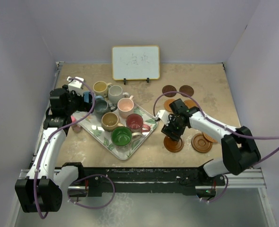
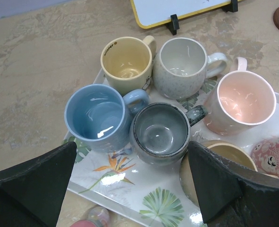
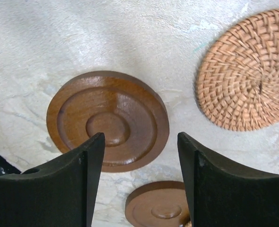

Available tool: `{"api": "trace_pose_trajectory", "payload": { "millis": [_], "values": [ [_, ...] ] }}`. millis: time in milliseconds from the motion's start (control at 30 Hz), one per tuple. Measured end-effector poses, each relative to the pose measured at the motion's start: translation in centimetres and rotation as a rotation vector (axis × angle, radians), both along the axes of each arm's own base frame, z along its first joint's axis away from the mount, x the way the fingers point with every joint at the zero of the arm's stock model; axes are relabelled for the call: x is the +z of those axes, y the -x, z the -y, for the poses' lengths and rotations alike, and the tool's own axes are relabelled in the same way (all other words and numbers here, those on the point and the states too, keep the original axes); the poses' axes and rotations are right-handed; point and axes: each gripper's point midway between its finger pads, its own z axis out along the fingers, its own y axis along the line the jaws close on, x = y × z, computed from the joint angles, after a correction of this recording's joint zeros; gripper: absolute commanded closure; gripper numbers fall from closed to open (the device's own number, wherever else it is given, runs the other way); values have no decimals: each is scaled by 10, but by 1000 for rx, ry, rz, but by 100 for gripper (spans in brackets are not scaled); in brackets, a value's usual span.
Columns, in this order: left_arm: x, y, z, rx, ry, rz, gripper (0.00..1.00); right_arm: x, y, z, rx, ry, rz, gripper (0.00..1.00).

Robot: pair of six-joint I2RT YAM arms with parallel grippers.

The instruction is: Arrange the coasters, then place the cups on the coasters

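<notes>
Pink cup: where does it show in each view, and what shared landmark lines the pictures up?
Top external: pink cup just left of centre, among the other cups.
Left wrist: at the right side.
Right wrist: not in it.
Shared landmark: the whiteboard, behind the cups; its lower edge shows at the top of the left wrist view.

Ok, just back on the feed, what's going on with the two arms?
The right gripper is open, empty, hovering over a brown wooden coaster lying on the table, with more coasters around it. The left gripper hangs wide open above the grey-blue cup. The cups are all clustered at the leaf-patterned tray; none is on a coaster yet.
</notes>
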Motion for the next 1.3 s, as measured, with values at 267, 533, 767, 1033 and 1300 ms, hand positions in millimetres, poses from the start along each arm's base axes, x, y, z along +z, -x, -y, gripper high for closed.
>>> {"api": "trace_pose_trajectory", "payload": {
  "millis": [267,533,767,1033,1300],
  "values": [
    [1,1,0,0,0,-3,3,26,1,28,-84,-27,30,34],
    [2,1,0,0,0,-2,3,30,4,93,-230,4,23,35],
    [3,1,0,0,0,0,2,5,31,119,-231,74,-49,38],
    [5,2,0,0,0,8,3,-4,40,130,-203,99,-76,37],
    [7,2,0,0,0,12,3,-10,53,126,-156,85,-142,34]
  ]
}}
